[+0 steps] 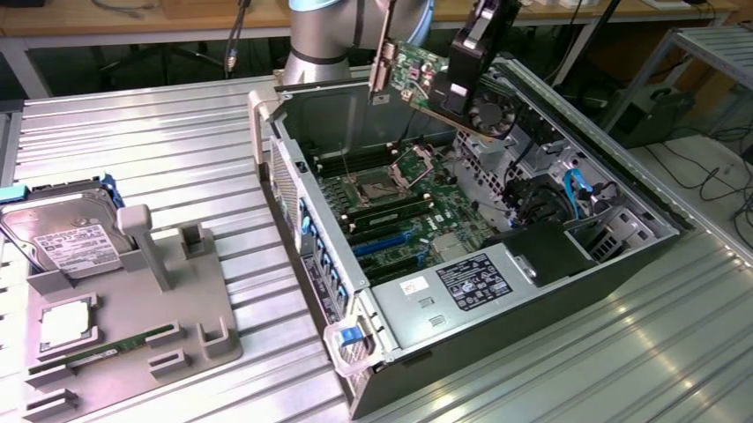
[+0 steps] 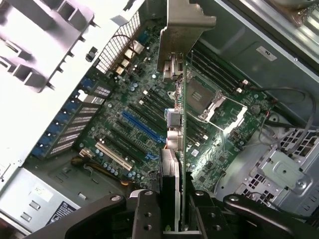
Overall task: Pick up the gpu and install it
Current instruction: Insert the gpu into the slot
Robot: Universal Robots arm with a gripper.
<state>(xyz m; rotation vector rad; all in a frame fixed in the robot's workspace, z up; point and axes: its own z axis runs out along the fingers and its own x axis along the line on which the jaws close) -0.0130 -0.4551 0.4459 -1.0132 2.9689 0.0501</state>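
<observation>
The gpu [image 1: 426,81], a thin card with a green board face, a small black fan and a silver bracket at one end, hangs in the air above the open computer case [image 1: 389,304]. My gripper [image 1: 485,35] is shut on its upper edge. In the wrist view the gpu [image 2: 180,99] runs edge-on away from my gripper [image 2: 173,209], its silver bracket at the far end. Below it lies the motherboard [image 2: 149,134], with a blue slot [image 2: 142,127] and a white slot [image 2: 114,157] among black ones.
A grey fixture tray [image 1: 141,326] on the exterior view's left holds a hard drive [image 1: 65,233], a processor [image 1: 65,322] and a memory stick [image 1: 118,346]. The case lies on a ribbed metal table [image 1: 141,141]. Blue cables [image 1: 579,189] and a drive cage sit inside the case.
</observation>
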